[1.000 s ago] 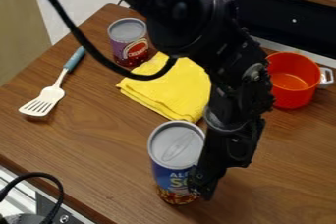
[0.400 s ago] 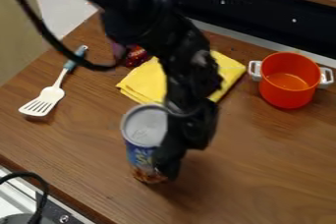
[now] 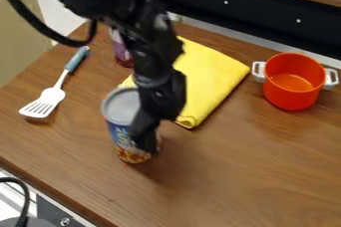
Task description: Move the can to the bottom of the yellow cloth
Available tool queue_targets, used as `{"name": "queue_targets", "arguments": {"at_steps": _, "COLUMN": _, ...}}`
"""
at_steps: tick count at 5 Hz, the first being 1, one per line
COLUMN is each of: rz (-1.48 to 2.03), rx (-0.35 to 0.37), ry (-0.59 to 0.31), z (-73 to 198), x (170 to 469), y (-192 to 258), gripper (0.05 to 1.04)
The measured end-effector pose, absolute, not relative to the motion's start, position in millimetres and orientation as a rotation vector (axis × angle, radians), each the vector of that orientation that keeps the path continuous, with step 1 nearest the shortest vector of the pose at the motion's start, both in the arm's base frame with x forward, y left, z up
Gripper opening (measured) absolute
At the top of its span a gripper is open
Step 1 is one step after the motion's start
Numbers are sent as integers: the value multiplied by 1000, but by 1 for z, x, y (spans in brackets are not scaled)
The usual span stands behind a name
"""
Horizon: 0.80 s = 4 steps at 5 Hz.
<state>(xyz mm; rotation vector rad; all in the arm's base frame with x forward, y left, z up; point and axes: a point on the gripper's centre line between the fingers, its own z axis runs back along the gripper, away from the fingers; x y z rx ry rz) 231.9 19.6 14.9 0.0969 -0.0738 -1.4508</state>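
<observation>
My gripper [image 3: 144,139] is shut on the tall blue can [image 3: 120,132], low on its right side. The can is upright with its grey lid facing up; whether its base touches the table cannot be told. Behind the can and the arm lies the folded yellow cloth [image 3: 208,79], partly covered by the arm. The can stands in front of the cloth's left part, near its lower left edge.
A second can [image 3: 122,51], purple and red, is behind the arm at the cloth's upper left. On the left lies a white slotted spatula [image 3: 45,101] with a blue handle. An orange pot [image 3: 293,84] with white handles stands at the right. The wooden table [image 3: 233,171] meets a dark wall.
The arm and the blue can have moved together to the left and up in the view, toward the spatula. More of the cloth's right side shows, and the pot's left handle has come into sight.
</observation>
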Motion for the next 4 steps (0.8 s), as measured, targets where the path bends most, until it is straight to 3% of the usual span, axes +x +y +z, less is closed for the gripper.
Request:
{"name": "queue_targets", "arguments": {"at_steps": 2, "rz": -1408, "rx": 133, "ry": -64, "z": 12, "x": 238, "y": 55, "gripper": 999}}
{"name": "queue_targets", "arguments": {"at_steps": 4, "rz": -1363, "rx": 75, "ry": -76, "z": 15, "x": 235, "y": 43, "gripper": 999}}
